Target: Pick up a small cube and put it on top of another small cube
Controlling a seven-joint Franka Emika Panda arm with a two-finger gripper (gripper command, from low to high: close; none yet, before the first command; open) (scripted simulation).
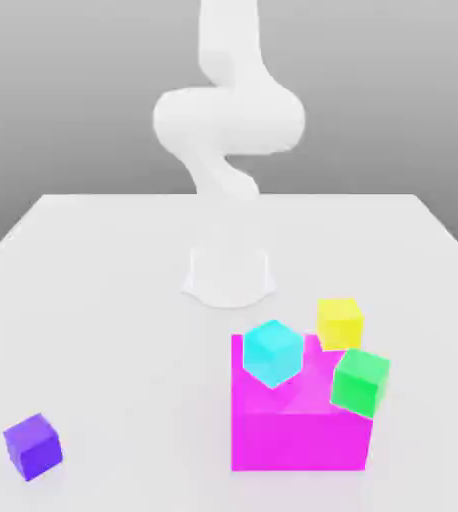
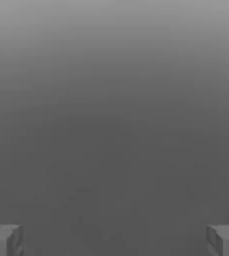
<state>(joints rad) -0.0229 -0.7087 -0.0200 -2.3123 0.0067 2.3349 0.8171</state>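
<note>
Violet cube [image 1: 33,446]: small, plain, resting alone near the table's [image 1: 103,300] front corner at the exterior view's left, touching nothing.

Magenta block [image 1: 293,430]: large, near the front edge toward the exterior view's right, well apart from the violet cube.

Cyan cube [image 1: 273,352] and green cube [image 1: 360,381]: small, tilted, on the block's top.

Yellow cube [image 1: 339,322]: small, on the block's top, at its back edge.

Arm [image 1: 228,120]: white, rising from its base beyond the cubes at mid-table.

Gripper [image 2: 114,240]: fingertips [image 2: 4,240] spread wide, nothing between them.

Governing relation, as judged: violet cube lies forward of the base, opposite side from the yellow cube.
</note>
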